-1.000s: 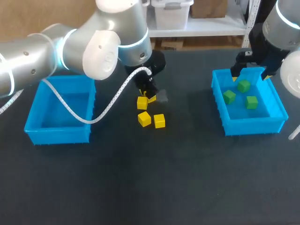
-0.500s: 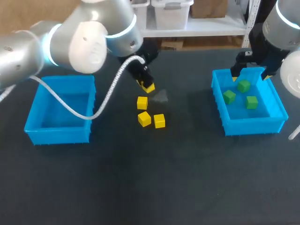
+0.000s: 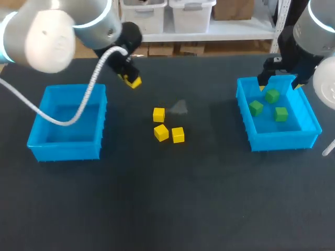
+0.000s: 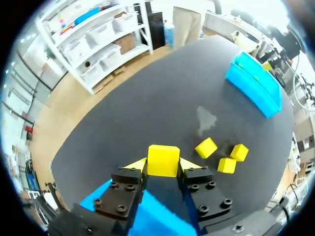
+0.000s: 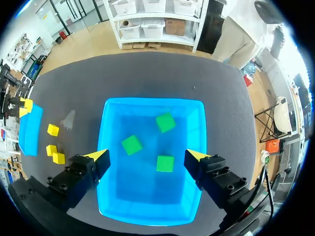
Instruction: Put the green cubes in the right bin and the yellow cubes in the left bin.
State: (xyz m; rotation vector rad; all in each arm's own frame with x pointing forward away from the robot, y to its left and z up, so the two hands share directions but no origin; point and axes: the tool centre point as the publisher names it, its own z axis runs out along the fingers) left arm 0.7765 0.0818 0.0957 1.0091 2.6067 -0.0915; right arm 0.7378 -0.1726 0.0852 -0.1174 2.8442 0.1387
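Note:
My left gripper (image 3: 131,81) hangs in the air just right of the left blue bin (image 3: 42,139), shut on a yellow cube (image 4: 163,160) (image 3: 134,82). Three yellow cubes (image 3: 167,126) (image 4: 224,155) lie on the dark table in the middle. The right blue bin (image 3: 280,140) (image 5: 106,147) holds three green cubes (image 3: 271,104) (image 5: 156,141). My right gripper (image 5: 150,158) stands open above that bin's far side, with nothing between its fingers; in the head view it is at the bin's back edge (image 3: 277,78). The left bin's corner (image 4: 145,216) shows under my left gripper.
A pale smudge (image 3: 179,107) marks the table beside the loose yellow cubes. A white cable (image 3: 78,107) from my left arm hangs over the left bin.
My left gripper has risen from the yellow cluster and carried one yellow cube back and left toward the left bin. My right arm has stayed still.

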